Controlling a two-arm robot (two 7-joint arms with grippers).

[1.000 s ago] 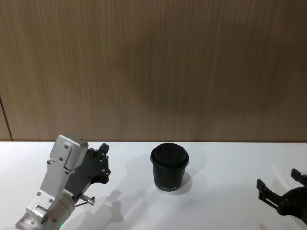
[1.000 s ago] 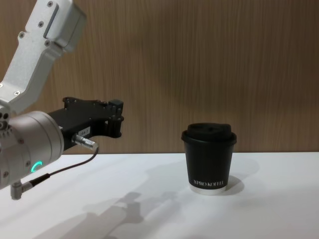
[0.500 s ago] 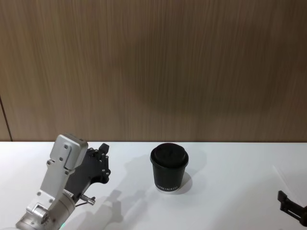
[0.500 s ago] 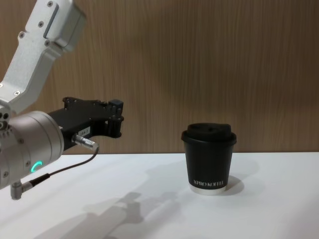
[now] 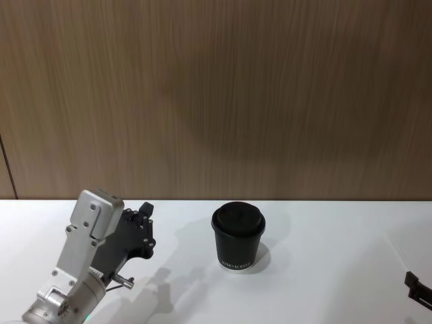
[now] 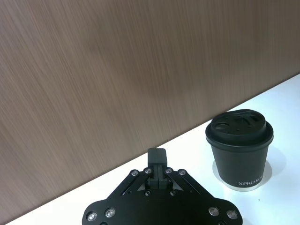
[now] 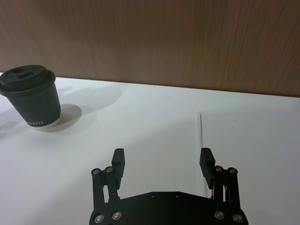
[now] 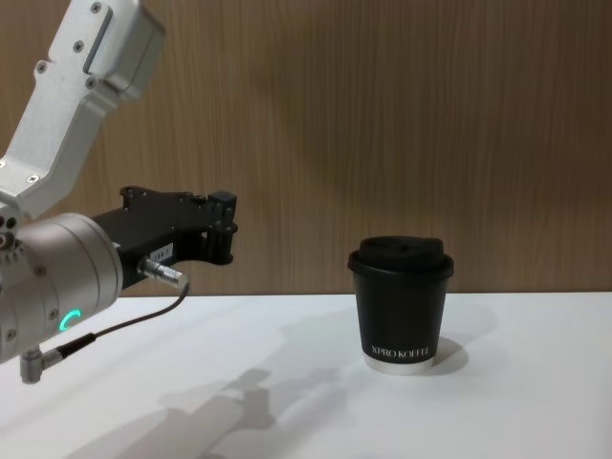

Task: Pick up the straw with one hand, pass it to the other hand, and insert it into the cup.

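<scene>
- Cup (image 5: 238,237) stands upright on the white table (image 5: 317,229). It is a black paper coffee cup with a black domed lid on top and small white letters on its side.
- The straw (image 7: 200,127) is thin and white. It lies flat on the table, well apart from the cup, off to the cup's right.
- The right gripper (image 7: 162,159) is low over the table, far to the right of the cup and closer to the robot than the cup is. Its two fingers (image 7: 118,160) are wide apart and hold nothing.
- One of those fingers sits in front of the near part of the straw. I cannot tell if it touches it.
- The left gripper (image 6: 157,158) is up in the air to the left of the cup, higher than the cup's lid. Its fingers are pressed together with nothing between them.
- A green light (image 8: 69,320) glows on the silver left arm (image 8: 57,277), and a thin cable (image 8: 124,328) hangs under it.
- A brown wooden wall (image 5: 216,101) stands behind the cup.
</scene>
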